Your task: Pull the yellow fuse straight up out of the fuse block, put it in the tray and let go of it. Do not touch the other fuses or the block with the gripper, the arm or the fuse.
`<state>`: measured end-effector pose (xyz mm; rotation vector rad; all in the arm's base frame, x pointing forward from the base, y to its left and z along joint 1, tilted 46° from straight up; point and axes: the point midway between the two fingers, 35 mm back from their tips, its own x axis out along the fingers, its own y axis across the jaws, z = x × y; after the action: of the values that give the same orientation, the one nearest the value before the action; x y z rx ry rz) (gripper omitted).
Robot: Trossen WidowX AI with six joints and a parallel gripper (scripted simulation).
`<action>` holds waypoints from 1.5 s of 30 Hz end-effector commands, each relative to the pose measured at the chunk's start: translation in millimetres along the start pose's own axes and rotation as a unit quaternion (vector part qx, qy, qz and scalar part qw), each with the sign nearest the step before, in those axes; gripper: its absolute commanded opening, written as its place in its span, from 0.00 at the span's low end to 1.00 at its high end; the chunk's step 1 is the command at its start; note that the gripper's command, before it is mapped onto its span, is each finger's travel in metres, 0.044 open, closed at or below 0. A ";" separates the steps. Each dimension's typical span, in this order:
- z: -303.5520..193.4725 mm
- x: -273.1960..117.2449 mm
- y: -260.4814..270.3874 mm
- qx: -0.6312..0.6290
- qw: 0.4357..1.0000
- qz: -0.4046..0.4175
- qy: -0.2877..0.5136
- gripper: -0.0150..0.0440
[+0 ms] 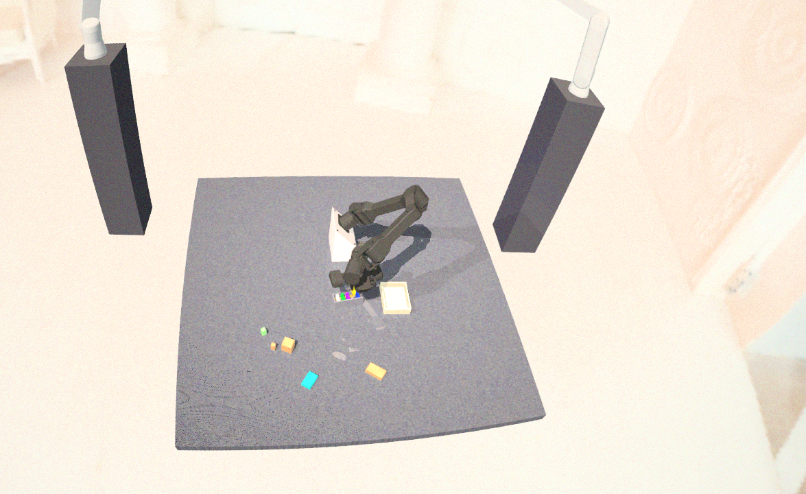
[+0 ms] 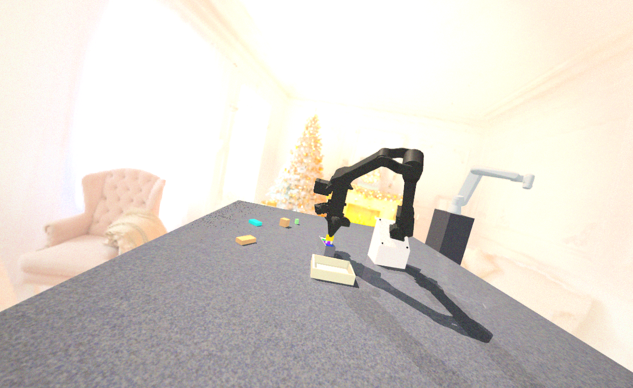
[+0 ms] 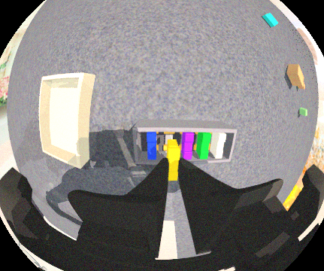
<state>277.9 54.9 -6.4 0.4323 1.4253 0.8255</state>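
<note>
You have a small, narrow yellow plastic fuse (image 3: 173,165) pinched between the two black fingers of the arm's parallel-jaw gripper (image 3: 173,176). The fingers are almost together, clamped on the fuse's upper part, one flat side against each pad. The fuse sits directly above its slot in the grey rectangular fuse block (image 3: 186,144), second place from the block's left end in the wrist view, and appears partly raised; whether its foot has fully cleared the slot cannot be told from these views. Judge it as light, stiff and smooth-sided, so it may slip or twist if the pinch is shallow; a grip across the broad faces near the top, as you have now, suits it best. Just beside it in the block stand a blue fuse (image 3: 152,146) on one side and a magenta fuse (image 3: 188,146) on the other, then a green fuse (image 3: 204,144) and a white fuse (image 3: 220,146) further along; the fingertips hang close above these neighbours without visibly touching them. The shallow cream square tray (image 3: 88,120) lies near the block, off the blue-fuse end, with nothing seen in it.
</note>
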 end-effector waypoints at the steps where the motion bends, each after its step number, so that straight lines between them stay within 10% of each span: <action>1: 1.3 -3.7 -0.1 -0.005 1.000 -0.003 -0.002 0.25; 26: 1.7 -27.3 0.8 -0.004 1.000 -0.003 -0.001 0.25; 45: 34.1 -27.0 129.7 -0.004 1.000 -0.006 -0.002 0.25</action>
<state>284.1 113.1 88.8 0.4124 1.4321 0.8143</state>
